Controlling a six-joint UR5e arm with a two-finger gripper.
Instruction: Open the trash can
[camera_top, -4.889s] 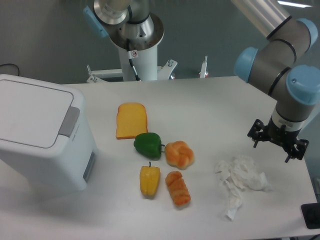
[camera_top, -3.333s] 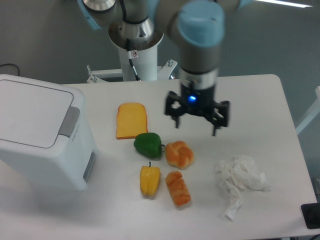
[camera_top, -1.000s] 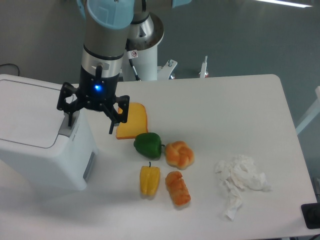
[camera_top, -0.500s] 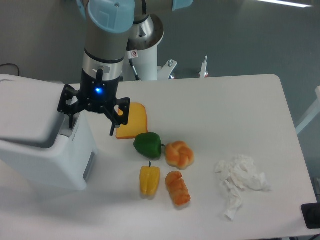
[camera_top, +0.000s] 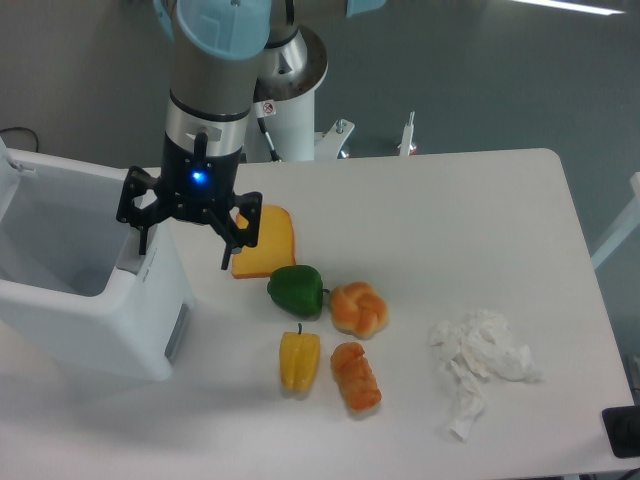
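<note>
The trash can (camera_top: 85, 300) stood at nine o'clock on the table (camera_top: 450, 220), its lid already raised. The claw (camera_top: 185, 235), spread wide and holding nothing, was poised over its push-button edge, apparently for pressing.

One trash can (camera_top: 95, 320), one toast slice (camera_top: 268, 241), two peppers (camera_top: 297, 289), two pastries (camera_top: 359, 308), one tissue (camera_top: 482, 360)

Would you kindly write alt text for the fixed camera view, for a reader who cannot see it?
A robot gripper hangs open at the right edge of a white trash can whose inside is exposed. On the table lie bread, a green pepper, a yellow pepper, two buns and a crumpled tissue.
</note>
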